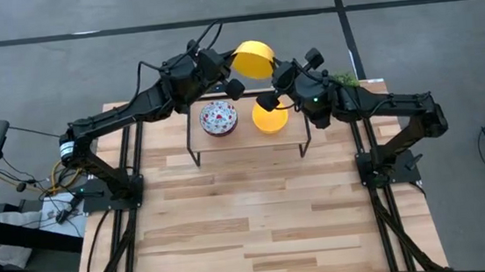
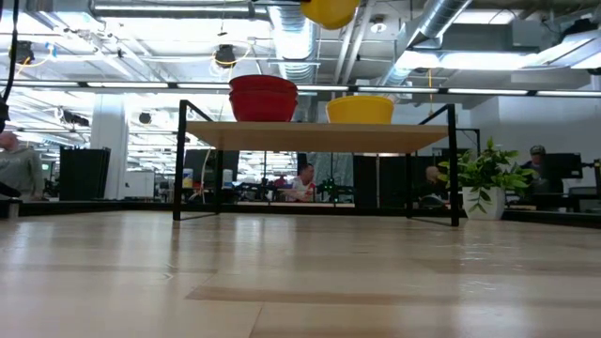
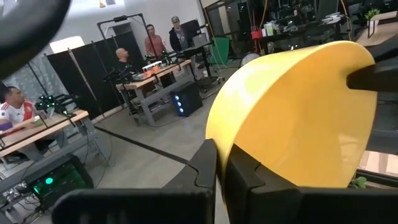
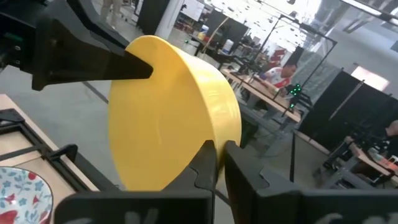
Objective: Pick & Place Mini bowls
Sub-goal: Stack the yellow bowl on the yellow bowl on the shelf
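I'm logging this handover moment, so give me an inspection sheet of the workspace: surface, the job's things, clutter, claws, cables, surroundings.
Surface: wooden table with a small raised shelf at its far end.
Job's things: one yellow bowl held in the air above the shelf; second yellow bowl and speckled red bowl stack on the shelf.
Clutter: small green plant at the far right edge.
Claws: left claw shut on the raised bowl's rim; right claw shut on the rim of the same bowl.
Cables: loose bundle by the left arm's base, off the table.
Surroundings: people at desks beyond the table.
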